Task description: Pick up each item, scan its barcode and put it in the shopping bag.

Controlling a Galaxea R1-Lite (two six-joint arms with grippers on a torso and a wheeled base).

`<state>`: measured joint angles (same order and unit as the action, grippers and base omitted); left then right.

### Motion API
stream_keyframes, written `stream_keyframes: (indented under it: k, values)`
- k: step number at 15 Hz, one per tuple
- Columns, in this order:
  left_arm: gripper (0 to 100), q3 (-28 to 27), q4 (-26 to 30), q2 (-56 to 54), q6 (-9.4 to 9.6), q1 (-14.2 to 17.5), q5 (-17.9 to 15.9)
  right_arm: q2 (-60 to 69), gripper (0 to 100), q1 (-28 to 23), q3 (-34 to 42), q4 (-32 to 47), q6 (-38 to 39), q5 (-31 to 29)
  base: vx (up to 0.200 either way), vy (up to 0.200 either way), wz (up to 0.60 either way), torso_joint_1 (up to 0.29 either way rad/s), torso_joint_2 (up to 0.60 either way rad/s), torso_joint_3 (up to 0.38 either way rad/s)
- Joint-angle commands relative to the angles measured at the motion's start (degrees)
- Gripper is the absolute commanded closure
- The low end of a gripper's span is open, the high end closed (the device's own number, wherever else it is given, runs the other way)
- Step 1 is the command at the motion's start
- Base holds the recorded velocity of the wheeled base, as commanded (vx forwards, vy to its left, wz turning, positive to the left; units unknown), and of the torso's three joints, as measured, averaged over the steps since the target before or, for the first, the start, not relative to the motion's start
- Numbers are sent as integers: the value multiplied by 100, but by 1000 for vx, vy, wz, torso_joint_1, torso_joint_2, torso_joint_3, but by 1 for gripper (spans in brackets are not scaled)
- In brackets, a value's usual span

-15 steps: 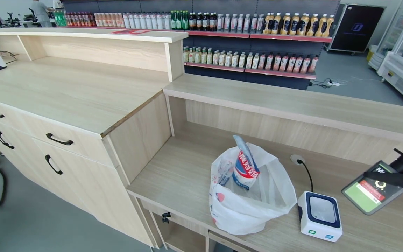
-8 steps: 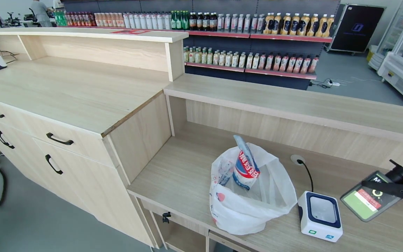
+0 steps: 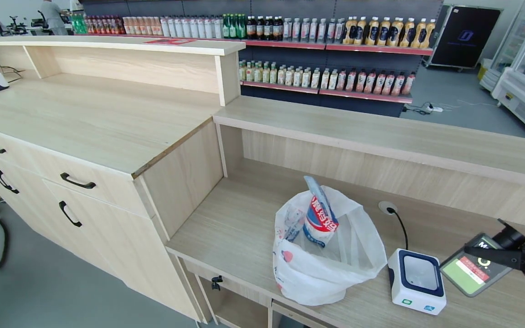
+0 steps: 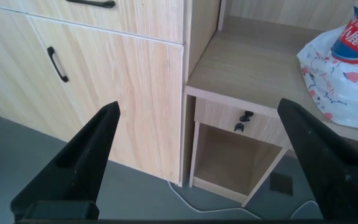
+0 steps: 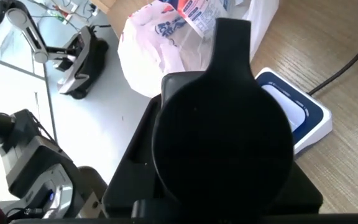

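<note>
The wooden table (image 3: 244, 228) is stretching out beneath and to the left of the right end effector (image 3: 495, 255), which is hovering low over the table's right end. The right end effector is gripping a flat green packet (image 3: 470, 273) with a red and white label. One black finger is lying across the packet's upper face, and the packet is tilting down toward the table on the side facing the scanner.

The white shopping bag (image 3: 321, 273) is standing open on the table, well to the left of the right end effector and beyond the scanner. A white, red and blue pouch (image 3: 319, 218) is sticking upright out of the bag's mouth, leaning against its far left side.

The scanner (image 3: 417, 280), a white box with a dark blue frame around its window, is sitting between the bag and the right end effector, just beside the packet's lower edge. Whether the two are touching cannot be told. Its black cable (image 3: 401, 230) is running away from it to a round port in the table, to the far left of the right end effector.

The left end effector (image 4: 199, 107) is hanging off the table's near left corner, over the floor, with its two black fingers spread wide and nothing between them. The bag is lying ahead of it and to its right.
</note>
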<state>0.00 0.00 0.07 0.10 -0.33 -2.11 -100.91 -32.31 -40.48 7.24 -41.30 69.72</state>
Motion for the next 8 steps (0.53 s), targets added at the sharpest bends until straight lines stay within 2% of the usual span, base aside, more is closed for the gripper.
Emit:
stream_keyframes:
  k: [1,8]
  values:
    - [0,0,0,1,-1,-2,0,-130,100,31,-3,-3,-27,7,0,0,0,0,0,0]
    - [0,0,0,1,-1,-2,0,-359,100,49,-65,-3,-405,7,0,0,0,0,0,0]
